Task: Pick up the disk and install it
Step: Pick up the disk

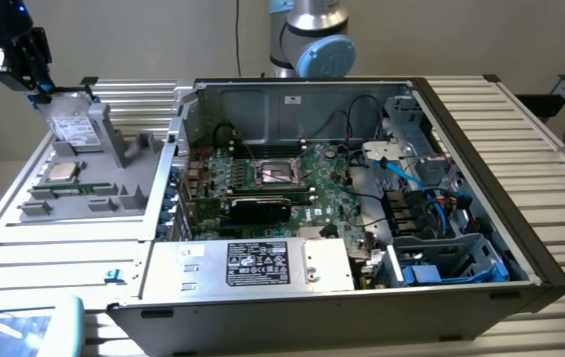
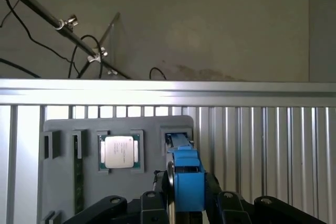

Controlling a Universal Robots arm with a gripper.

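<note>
The disk [image 1: 72,132] stands on edge in a slot of the grey holder [image 1: 114,160] at the exterior view's upper left. It is silver-grey with a white label, and its blue carrier frame shows at the top. My gripper [image 1: 36,88] reaches down onto that top edge. In the wrist view the blue carrier [image 2: 186,182] sits between the two black fingers [image 2: 157,205], which press on either side of it. The gripper [image 2: 186,205] is shut on the disk, whose lower end rests in the holder [image 2: 63,182].
A small square CPU chip [image 1: 62,172] [image 2: 119,151] lies in the holder beside the disk. The open computer case [image 1: 481,141] holds a motherboard [image 1: 273,175], a silver box with a black label [image 1: 262,264] and a blue-trimmed drive bay [image 1: 451,256]. The arm's base [image 1: 308,41] stands behind the case.
</note>
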